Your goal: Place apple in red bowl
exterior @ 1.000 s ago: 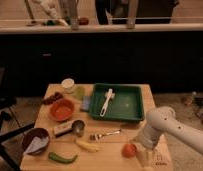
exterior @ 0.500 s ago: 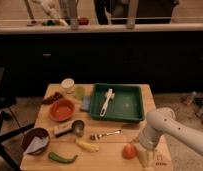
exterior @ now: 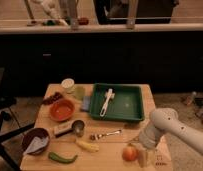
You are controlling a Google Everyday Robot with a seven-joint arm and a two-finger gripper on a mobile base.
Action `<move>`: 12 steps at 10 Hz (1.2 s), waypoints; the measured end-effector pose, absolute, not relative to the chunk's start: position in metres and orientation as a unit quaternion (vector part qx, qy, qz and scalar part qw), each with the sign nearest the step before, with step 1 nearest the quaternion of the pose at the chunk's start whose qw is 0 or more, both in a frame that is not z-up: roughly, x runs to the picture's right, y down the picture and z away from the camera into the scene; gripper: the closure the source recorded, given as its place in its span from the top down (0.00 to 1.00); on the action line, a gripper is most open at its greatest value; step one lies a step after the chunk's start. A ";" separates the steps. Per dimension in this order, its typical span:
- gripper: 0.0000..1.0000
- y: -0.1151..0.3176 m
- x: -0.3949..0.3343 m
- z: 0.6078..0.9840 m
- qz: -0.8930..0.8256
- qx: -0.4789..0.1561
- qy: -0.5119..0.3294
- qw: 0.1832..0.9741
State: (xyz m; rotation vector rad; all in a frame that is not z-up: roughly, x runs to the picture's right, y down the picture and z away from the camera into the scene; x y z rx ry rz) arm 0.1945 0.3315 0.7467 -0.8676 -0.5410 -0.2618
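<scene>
Barely any movement: my tool (exterior: pixel 141 158) sits just beside the apple (exterior: pixel 129 152) on the counter (exterior: pixel 102 161); can't tell its grip.

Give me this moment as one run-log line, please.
claw: low, right of apple | apple: on table, near edge | red bowl: left, holds no apple

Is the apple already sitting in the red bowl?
No; the apple sits on the table beside the gripper, apart from the red bowl.

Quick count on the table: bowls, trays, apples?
Bowls: 2, red bowl and dark bowl
Trays: 1, green tray
Apples: 1, apple
Total: 4
The gripper is beside the apple at the table's front edge.
</scene>
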 end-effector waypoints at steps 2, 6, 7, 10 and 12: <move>0.80 0.332 0.188 0.740 -0.109 -0.410 -0.252 0.870; 0.80 0.331 0.176 0.732 -0.104 -0.400 -0.255 0.874; 0.80 0.331 0.174 0.731 -0.096 -0.393 -0.263 0.876; 0.80 0.332 0.168 0.732 -0.085 -0.380 -0.279 0.878; 0.80 0.336 0.168 0.733 -0.078 -0.380 -0.283 0.877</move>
